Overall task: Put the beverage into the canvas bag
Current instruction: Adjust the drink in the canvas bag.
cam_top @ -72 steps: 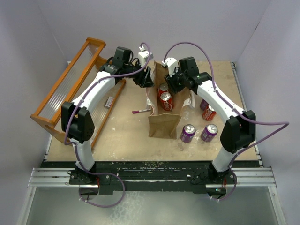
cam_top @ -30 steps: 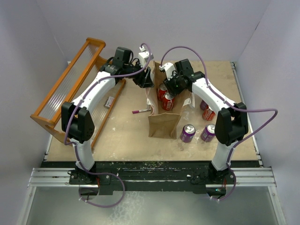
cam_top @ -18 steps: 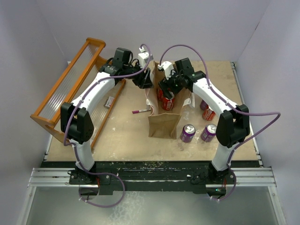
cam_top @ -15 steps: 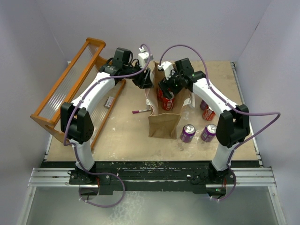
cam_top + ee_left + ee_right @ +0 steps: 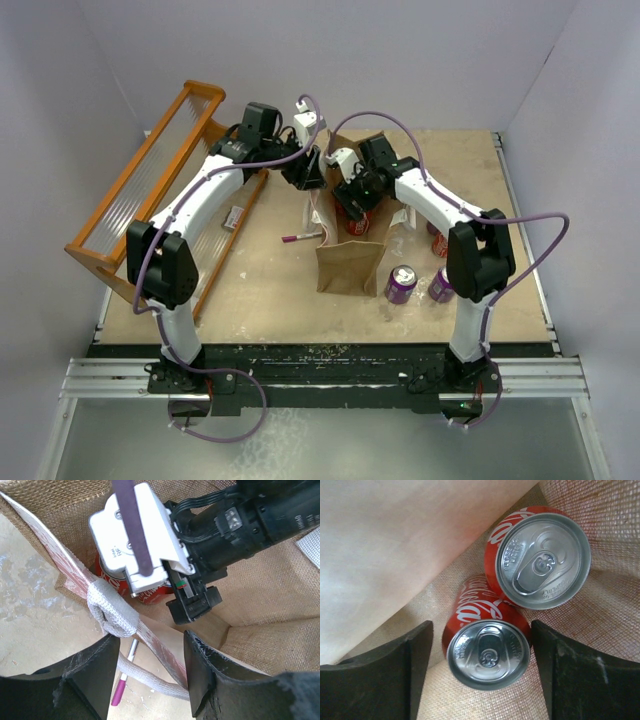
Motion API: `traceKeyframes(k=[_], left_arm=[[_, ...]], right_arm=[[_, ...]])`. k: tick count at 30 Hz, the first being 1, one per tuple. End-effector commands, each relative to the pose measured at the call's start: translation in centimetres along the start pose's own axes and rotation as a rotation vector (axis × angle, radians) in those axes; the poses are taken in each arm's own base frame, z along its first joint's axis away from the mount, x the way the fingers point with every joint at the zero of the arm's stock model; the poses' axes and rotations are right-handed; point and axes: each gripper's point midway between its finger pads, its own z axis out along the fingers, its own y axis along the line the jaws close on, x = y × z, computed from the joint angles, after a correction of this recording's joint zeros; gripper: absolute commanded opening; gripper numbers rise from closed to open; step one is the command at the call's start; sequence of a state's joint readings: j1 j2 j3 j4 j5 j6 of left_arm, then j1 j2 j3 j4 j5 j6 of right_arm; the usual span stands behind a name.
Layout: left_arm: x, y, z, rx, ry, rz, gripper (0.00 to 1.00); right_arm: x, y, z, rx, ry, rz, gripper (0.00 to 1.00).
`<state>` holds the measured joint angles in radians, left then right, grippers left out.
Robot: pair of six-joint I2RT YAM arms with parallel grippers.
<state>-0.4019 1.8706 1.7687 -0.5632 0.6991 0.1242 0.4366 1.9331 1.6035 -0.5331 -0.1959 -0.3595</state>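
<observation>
The tan canvas bag (image 5: 350,265) stands open mid-table with white loop handles. My right gripper (image 5: 355,205) reaches down inside it. In the right wrist view this gripper (image 5: 481,630) is open, its fingers either side of an upright red cola can (image 5: 487,652) with a gap on the left only. A second red can (image 5: 542,560) stands beside it on the bag floor. My left gripper (image 5: 152,640) is open and straddles the bag's left rim (image 5: 60,560) and a white handle (image 5: 112,615). From above, the left gripper (image 5: 312,175) sits at the bag's far-left edge.
Three purple cans (image 5: 401,283) (image 5: 440,283) and a red can (image 5: 437,243) stand on the table right of the bag. A purple-tipped pen (image 5: 300,238) lies left of it. The orange slatted rack (image 5: 140,190) leans along the left side.
My right arm has swung left and lower, taking its gripper deeper into the bag over the red cans. The left arm has stayed at the bag's rim.
</observation>
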Motion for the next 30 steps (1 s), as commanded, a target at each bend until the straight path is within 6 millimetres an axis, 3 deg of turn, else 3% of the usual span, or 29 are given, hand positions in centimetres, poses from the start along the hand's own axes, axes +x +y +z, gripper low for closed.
traceKeyframes(k=[1, 6, 12, 22, 30], left_arm=[[-2.1, -1.3, -1.6, 0.0, -0.054, 0.072, 0.57], [-2.0, -1.4, -1.5, 0.005, -0.052, 0.071, 0.57], [-1.9, -2.5, -1.4, 0.073, -0.057, 0.069, 0.54], [-1.0, -3.9, -1.5, 0.148, -0.046, 0.066, 0.45], [-0.9, -4.3, -1.5, 0.16, -0.044, 0.068, 0.43]], right_arm=[[-1.0, -0.6, -0.8, 0.034, -0.017, -0.019, 0.7], [-1.6, -1.4, -1.1, 0.077, -0.034, -0.016, 0.48], [-3.7, -2.6, -1.2, 0.123, -0.087, 0.017, 0.33], [-5.3, -4.6, -1.4, 0.225, -0.138, 0.074, 0.25], [-6.3, -5.5, -1.3, 0.261, -0.167, 0.091, 0.23]])
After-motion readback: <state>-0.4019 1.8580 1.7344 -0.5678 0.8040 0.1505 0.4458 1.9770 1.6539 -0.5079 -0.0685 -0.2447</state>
